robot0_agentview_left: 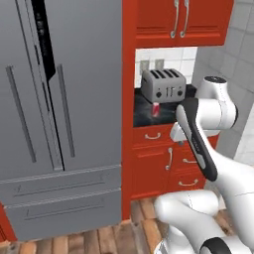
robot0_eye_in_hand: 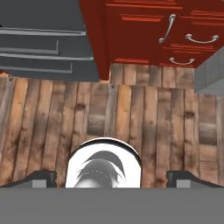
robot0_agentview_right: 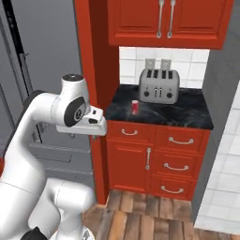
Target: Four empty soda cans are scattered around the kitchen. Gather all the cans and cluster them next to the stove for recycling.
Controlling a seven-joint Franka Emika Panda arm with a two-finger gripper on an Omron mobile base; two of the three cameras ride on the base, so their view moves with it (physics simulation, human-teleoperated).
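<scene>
Wooden floor planks [robot0_eye_in_hand: 131,118] lie below my gripper [robot0_eye_in_hand: 111,177], whose fingertips [robot0_eye_in_hand: 41,177] stand wide apart with nothing between them. One red soda can [robot0_agentview_right: 135,107] stands upright on the black countertop [robot0_agentview_right: 187,112], near its front edge, in front of the silver toaster [robot0_agentview_right: 159,86], beside the grey fridge [robot0_agentview_left: 59,99].

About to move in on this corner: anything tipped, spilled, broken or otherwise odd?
Nothing stands out. A red soda can stands upright on the black countertop, in front of the toaster and apart from it. No spill shows; cabinet doors and drawers are closed. The gripper is open over bare wooden floor.
</scene>
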